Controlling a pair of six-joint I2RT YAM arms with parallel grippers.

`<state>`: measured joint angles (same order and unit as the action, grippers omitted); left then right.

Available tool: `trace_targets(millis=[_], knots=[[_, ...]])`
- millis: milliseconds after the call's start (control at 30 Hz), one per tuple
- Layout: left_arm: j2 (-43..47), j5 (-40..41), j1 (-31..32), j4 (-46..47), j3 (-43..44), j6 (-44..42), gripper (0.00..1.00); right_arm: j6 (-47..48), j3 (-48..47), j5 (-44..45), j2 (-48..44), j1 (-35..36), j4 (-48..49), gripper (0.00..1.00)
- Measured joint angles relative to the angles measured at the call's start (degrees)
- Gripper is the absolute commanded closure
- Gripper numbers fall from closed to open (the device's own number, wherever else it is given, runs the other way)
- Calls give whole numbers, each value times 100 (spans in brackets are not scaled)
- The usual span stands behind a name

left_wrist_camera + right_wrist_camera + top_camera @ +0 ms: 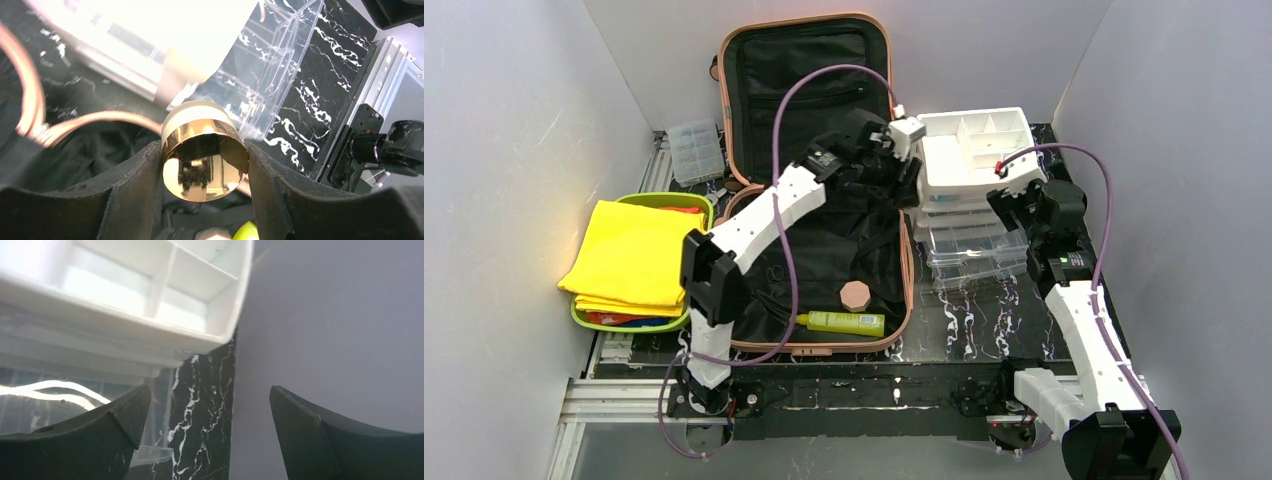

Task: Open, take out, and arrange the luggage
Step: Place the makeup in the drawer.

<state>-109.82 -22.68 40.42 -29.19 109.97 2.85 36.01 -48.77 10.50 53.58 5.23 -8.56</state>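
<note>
One luggage (769, 70) is seen, salmon-pink and the largest thing on the black marbled table (969, 320); it is laid open at the middle back, its lid with the zip pocket raised towards the rear wall and its black-lined lower half lying towards the arms. Two white arms are counted, each trailed by one purple cable. To the right of the luggage one white drawer organizer (946, 160) is stacked on clear plastic trays (974, 250), whose number cannot be told. To the left, one lime-green tray (686, 200) is filled with folded yellow cloth (629, 250), and behind it one small clear compartment box (695, 150) is set. In the lower half of the luggage one yellow-green bottle (844, 322) is laid on its side by the near rim, with one small pinkish puck (855, 294) just behind it; the print on the bottle is too small to be read, and no other writing can be made out. The left gripper (204, 165) is held over the right rim of the luggage, beside the clear trays, and its two fingers are clamped on one shiny gold cylinder (202, 130). The right gripper (210, 415) is held at the right-hand corner of the organizer, its fingers spread wide with nothing between them
</note>
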Motion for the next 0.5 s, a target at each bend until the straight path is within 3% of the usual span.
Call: trace_targets(millis=[333, 500], knots=[[-1528, 662, 931, -81, 1215, 177, 71, -223, 328, 1137, 26, -450, 619, 2], [-1729, 1130, 1176, -131, 1679, 240, 71, -267, 334, 1239, 26, -452, 756, 2]])
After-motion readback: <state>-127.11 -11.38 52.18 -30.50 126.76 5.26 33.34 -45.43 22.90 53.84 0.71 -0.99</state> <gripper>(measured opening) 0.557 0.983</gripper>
